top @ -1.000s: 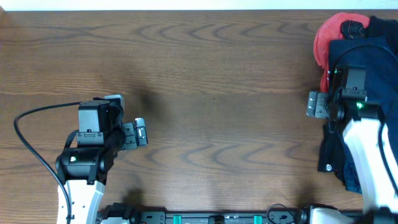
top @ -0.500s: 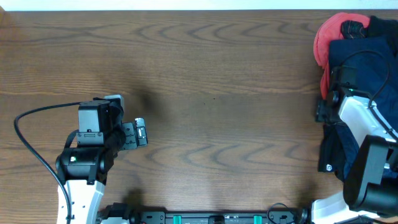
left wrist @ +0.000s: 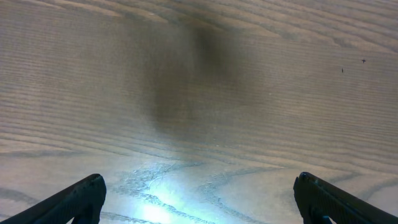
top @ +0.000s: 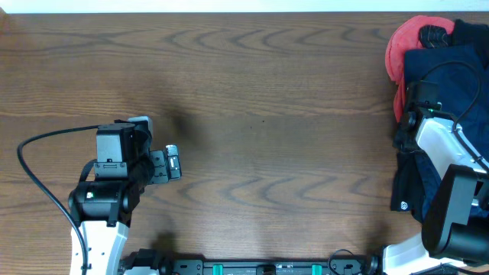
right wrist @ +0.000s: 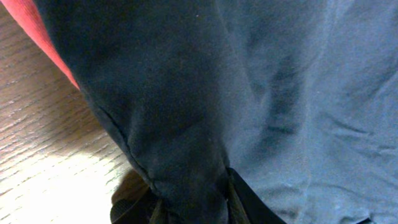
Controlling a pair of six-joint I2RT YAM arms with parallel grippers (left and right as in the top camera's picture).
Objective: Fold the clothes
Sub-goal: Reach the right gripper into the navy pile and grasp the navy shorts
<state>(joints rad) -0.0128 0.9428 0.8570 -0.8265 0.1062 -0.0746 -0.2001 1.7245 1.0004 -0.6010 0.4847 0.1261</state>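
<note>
**White links, black joints, green lights**

The left arm [top: 99, 233] has a glossy white link, a rounded black joint with a small green light, and a boxy black block beyond it. A black cable [top: 20, 151] loops off its side. The left gripper [top: 174, 163] is black with pale grey parts, and its fingers [left wrist: 74, 202] look matte black up close. The right arm [top: 439, 141] is also white and black, with a green light and thin black wires.
</note>
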